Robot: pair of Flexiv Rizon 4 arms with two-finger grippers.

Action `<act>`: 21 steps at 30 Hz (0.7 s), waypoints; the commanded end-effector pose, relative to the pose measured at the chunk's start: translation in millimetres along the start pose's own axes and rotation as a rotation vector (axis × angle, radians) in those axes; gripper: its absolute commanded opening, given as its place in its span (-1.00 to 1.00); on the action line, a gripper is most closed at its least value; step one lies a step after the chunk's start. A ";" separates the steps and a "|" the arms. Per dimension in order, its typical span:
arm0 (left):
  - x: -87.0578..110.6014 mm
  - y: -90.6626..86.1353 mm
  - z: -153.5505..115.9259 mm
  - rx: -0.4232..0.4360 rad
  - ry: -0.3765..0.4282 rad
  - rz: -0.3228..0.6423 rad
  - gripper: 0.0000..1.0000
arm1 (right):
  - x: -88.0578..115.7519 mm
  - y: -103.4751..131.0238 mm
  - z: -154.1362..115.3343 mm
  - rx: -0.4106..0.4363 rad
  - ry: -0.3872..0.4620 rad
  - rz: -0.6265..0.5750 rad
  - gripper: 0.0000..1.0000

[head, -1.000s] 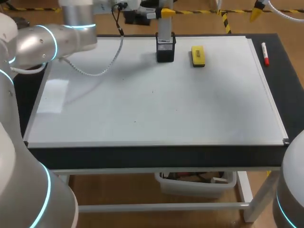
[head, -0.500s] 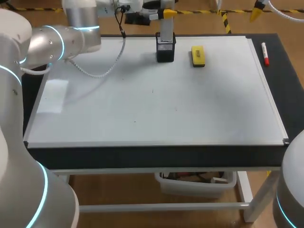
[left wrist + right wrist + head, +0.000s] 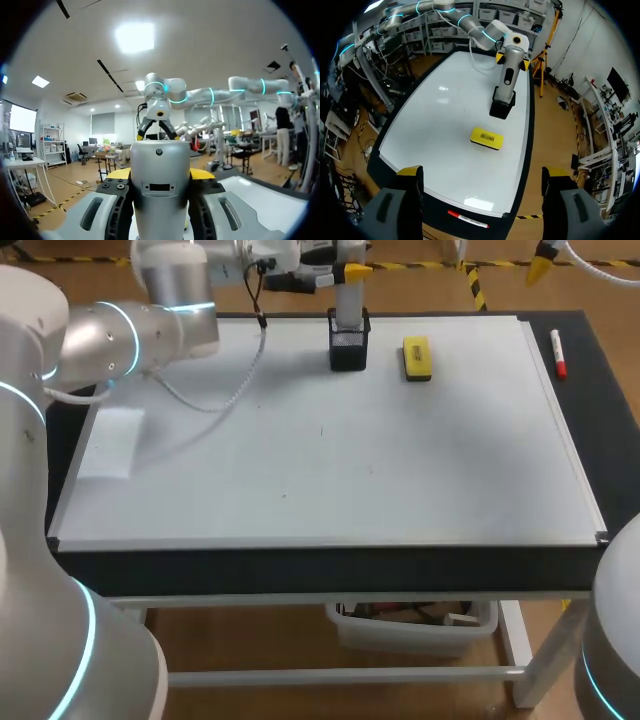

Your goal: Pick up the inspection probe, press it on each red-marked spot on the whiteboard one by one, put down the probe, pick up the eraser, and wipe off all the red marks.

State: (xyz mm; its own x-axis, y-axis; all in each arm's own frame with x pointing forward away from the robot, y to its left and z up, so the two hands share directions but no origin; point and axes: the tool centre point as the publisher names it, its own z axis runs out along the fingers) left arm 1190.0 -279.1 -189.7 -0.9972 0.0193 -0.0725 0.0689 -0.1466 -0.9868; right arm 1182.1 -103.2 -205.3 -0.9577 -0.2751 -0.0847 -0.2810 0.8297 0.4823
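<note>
Rearward, probe (image 3: 347, 312) stands near eraser (image 3: 417, 357).

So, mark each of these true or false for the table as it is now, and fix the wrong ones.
1. The inspection probe stands in the black holder. True.
2. The eraser lies between the holder and the robot's left arm. False: it lies on the holder's other side, toward the right arm.
3. The right gripper is shut on the eraser. False: it is open with nothing in it, and the eraser rests on the whiteboard.
4. The red marker lies off the whiteboard, on the black table surface beside it. True.
5. The left gripper is over the middle of the whiteboard. False: it is at the far edge, shut on the probe's upper end.
</note>
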 end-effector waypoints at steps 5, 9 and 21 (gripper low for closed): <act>-20.7 22.1 1.0 0.029 0.181 -0.032 -1.00 | -2.2 -0.6 -1.9 0.002 0.009 0.000 1.00; -25.3 30.7 -1.3 0.034 0.177 -0.053 -1.00 | -2.2 -0.6 -1.9 0.002 0.009 0.000 1.00; -33.4 52.8 -6.8 0.035 0.196 -0.098 -1.00 | -2.2 -0.6 -1.9 0.002 0.009 0.000 1.00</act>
State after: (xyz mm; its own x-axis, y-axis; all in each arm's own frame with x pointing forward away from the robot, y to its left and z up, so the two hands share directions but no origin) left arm 1216.1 -277.8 -232.4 -0.9930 -0.1089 0.0448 -0.0287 -0.1447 -0.9891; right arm 1182.1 -103.2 -205.2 -0.9577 -0.2752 -0.0845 -0.2810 0.8298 0.4822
